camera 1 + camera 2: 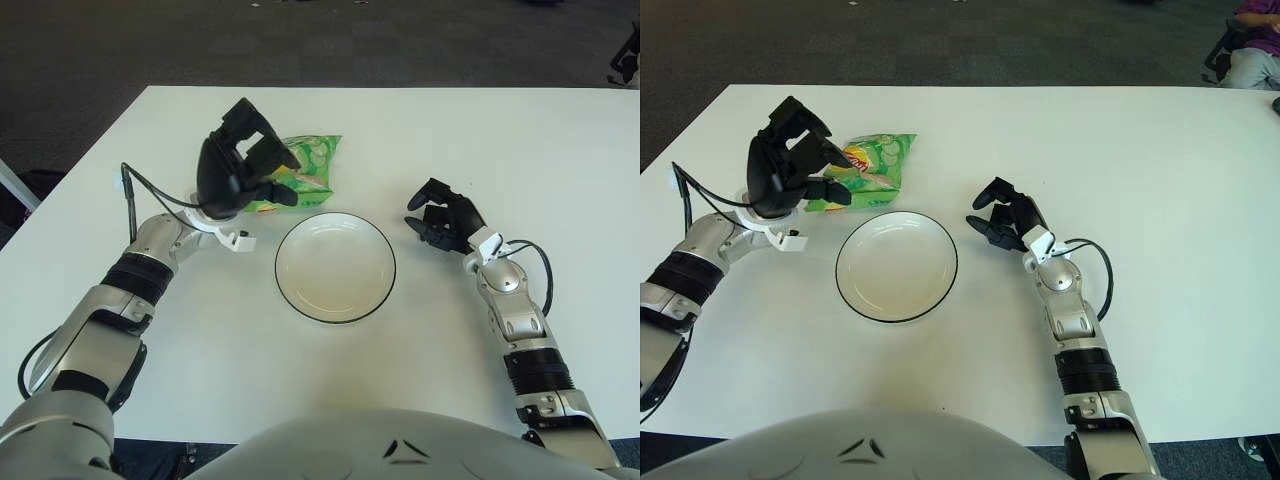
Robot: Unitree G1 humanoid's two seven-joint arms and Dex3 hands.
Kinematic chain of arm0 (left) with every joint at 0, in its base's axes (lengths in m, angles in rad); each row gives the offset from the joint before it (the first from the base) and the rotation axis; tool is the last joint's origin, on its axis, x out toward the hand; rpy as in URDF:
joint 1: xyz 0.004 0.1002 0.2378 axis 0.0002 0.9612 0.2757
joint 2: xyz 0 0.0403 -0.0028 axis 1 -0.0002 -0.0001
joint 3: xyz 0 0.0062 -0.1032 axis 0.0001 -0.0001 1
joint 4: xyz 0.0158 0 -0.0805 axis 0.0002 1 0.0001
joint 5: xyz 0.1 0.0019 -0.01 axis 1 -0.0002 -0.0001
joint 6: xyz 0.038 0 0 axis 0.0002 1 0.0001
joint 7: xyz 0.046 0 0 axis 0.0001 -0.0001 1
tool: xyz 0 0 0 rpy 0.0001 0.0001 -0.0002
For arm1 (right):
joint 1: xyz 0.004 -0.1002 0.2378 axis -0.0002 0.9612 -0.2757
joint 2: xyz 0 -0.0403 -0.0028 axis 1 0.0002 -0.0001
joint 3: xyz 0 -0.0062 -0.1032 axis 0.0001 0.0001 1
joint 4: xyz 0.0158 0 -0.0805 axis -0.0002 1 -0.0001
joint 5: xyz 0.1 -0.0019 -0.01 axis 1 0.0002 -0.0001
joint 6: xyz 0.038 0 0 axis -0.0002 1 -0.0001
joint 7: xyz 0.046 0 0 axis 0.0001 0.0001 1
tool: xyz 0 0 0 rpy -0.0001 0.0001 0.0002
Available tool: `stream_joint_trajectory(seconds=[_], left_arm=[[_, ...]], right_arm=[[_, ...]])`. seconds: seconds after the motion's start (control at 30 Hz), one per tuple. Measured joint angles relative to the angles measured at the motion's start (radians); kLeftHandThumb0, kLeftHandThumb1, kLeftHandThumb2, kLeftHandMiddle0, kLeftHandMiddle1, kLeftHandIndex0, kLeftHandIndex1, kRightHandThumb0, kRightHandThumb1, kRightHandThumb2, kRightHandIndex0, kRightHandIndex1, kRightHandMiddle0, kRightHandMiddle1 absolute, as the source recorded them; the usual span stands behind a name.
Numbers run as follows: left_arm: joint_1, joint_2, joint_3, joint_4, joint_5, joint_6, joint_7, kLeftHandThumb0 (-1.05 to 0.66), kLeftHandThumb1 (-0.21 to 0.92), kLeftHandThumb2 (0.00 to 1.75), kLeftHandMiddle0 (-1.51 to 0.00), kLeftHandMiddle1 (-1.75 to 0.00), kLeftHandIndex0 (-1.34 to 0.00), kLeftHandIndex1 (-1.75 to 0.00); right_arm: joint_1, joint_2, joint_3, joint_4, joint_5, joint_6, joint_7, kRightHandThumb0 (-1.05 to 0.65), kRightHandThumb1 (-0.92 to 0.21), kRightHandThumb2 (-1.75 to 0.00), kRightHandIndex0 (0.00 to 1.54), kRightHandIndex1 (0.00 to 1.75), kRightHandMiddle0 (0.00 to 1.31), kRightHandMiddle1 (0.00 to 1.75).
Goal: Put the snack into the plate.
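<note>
The snack is a green chip bag (308, 163) lying on the white table just beyond the plate's far-left rim. My left hand (272, 172) is at the bag's left end, with its fingers curled over the top and the thumb held apart from them, so it is open above the bag, not holding it. That end of the bag is hidden by the hand. A white plate (335, 272) with a dark rim sits at the table's middle with nothing in it. My right hand (436, 222) shows to the right of the plate, its fingers loosely bent and holding nothing.
The white table (500, 130) stretches wide to the right and behind the bag. A black cable (130, 195) loops off my left wrist. Dark carpet lies past the far edge, and a seated person (1252, 55) is at the far right.
</note>
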Motion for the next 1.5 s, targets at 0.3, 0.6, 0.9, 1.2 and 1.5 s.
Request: stream_joint_trajectory(seconds=[0.3,0.6,0.9,1.2,1.5], left_arm=[[0.052,0.001,0.027,-0.048,-0.104,0.099,-0.325,0.08,0.75,0.58,-0.52,-1.54,-0.44,-1.45],[0.147,0.019,0.046,-0.207,-0.120,0.295,-0.705,-0.52,0.91,0.04,-0.52,-0.20,-0.38,-0.33],[0.187,0.018,0.070,-0.259,-0.139,0.443,-0.941,-0.58,0.87,0.00,-0.39,-0.01,-0.36,-0.15],[0.190,0.006,0.083,-0.342,-0.181,0.575,-1.200,-0.64,0.84,0.00,-0.22,0.00,-0.26,-0.06],[0.180,-0.026,0.079,-0.348,-0.189,0.656,-1.333,-0.70,0.82,0.00,-0.09,0.00,-0.24,-0.03]], right_arm=[[-0.005,-0.002,0.003,0.001,-0.004,-0.001,-0.001,-0.36,-0.92,-0.26,0.93,1.38,0.48,1.45],[-0.006,-0.003,0.004,0.001,-0.005,-0.002,-0.002,-0.36,-0.92,-0.26,0.95,1.34,0.48,1.45],[-0.008,-0.017,0.016,0.000,-0.038,0.001,-0.013,-0.36,-0.92,-0.26,0.95,1.31,0.48,1.45],[-0.010,-0.018,0.019,0.000,-0.043,0.002,-0.019,-0.36,-0.92,-0.26,0.96,1.26,0.49,1.45],[-0.010,-0.022,0.021,0.000,-0.047,-0.001,-0.022,-0.36,-0.92,-0.25,0.97,1.24,0.49,1.44]])
